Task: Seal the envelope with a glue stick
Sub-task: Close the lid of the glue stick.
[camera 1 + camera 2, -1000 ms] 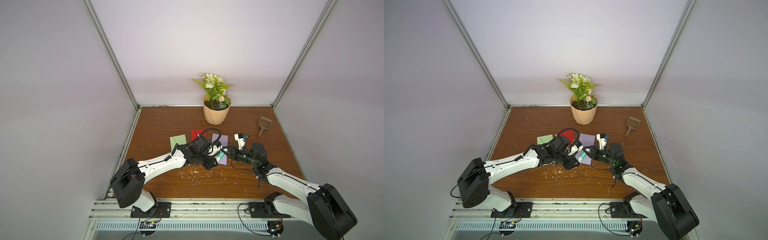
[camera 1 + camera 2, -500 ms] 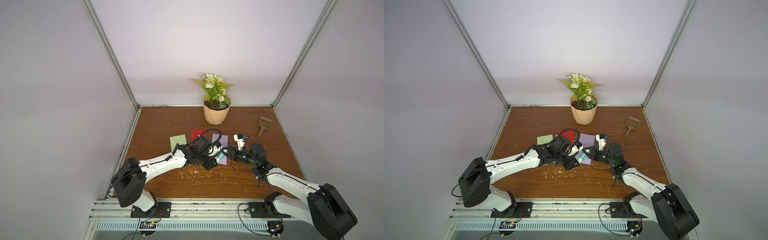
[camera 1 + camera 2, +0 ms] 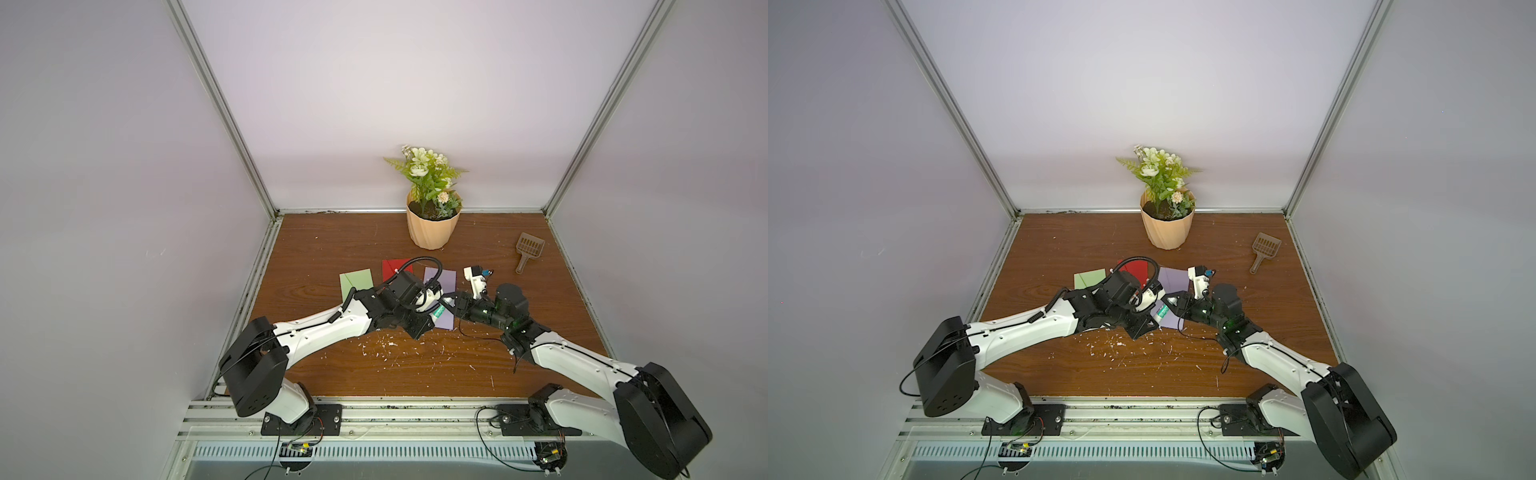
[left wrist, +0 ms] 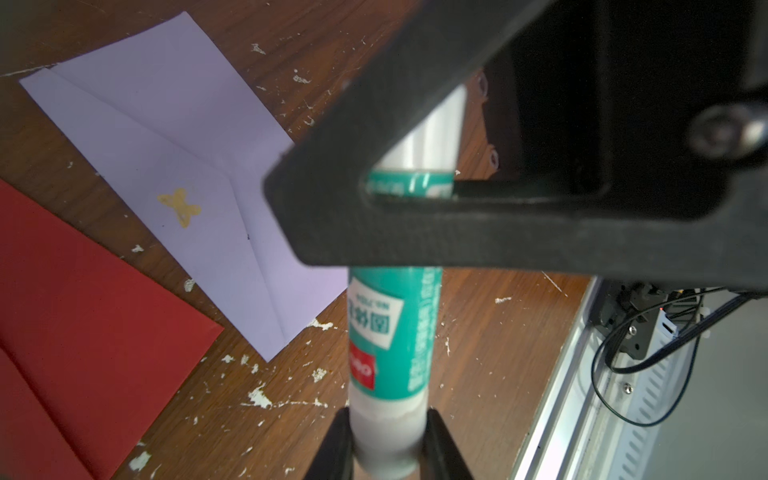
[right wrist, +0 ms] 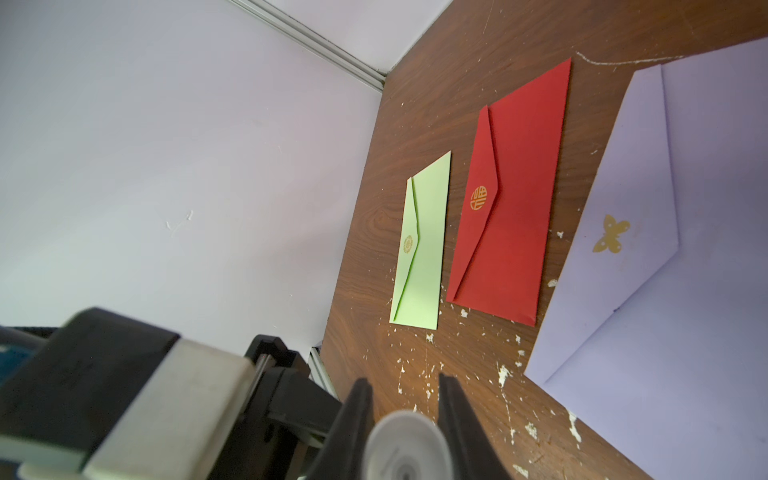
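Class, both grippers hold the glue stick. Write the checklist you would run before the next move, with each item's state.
1. Left gripper shut on glue stick base: ok.
2. Right gripper shut on cap: ok.
3. Cap removed: not ok, still on.
4. Purple envelope flat on table: ok.
5. Its flap lifted for glue: not ok, folded down.
6. Glue left inside: cannot tell.

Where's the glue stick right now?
In both top views it's mid-table: the glue stick is gripped at opposite ends by the left pincer and right pincer, above the purple envelope's near end.
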### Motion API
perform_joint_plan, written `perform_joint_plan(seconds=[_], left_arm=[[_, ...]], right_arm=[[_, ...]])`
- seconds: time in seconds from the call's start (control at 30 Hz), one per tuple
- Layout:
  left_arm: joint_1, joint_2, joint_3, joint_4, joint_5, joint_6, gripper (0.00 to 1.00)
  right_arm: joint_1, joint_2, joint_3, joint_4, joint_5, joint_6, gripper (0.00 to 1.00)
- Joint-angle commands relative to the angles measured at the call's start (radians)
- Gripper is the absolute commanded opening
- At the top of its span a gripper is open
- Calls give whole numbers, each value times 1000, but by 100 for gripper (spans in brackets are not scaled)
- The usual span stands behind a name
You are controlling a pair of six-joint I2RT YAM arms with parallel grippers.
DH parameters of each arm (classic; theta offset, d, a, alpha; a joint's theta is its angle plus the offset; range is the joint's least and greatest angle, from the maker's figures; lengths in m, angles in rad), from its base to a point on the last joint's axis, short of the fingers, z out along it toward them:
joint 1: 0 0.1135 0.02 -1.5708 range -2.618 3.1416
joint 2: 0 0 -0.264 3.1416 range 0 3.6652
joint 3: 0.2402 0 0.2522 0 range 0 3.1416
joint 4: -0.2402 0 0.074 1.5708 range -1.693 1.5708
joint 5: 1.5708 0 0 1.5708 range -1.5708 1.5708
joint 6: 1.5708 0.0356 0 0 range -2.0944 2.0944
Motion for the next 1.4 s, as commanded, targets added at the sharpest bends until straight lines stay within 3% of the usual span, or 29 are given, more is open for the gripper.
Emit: perform_joint_plan(seconds=[0.0,0.23,0.6,0.9,1.17,1.37], left_arm=[[11,-64,-1,189,-116,-49,22],[12,-74,-8,253,-163,-66,22],[12,-52,29,265,-80,-49,23],[17,-60,35,317,-136,-67,23],[18,-46,75,264,-127,-15,25],[20,-40,87,190,-86,16,26]], right_arm=[[46,20,7,-26,-65,-4,0],[70,53,5,-25,-34,5,0],[104,94,-19,96,-67,22,0],[128,120,-13,109,-76,33,0],[138,151,42,4,-127,-66,0],[138,131,79,-91,-85,-133,0]])
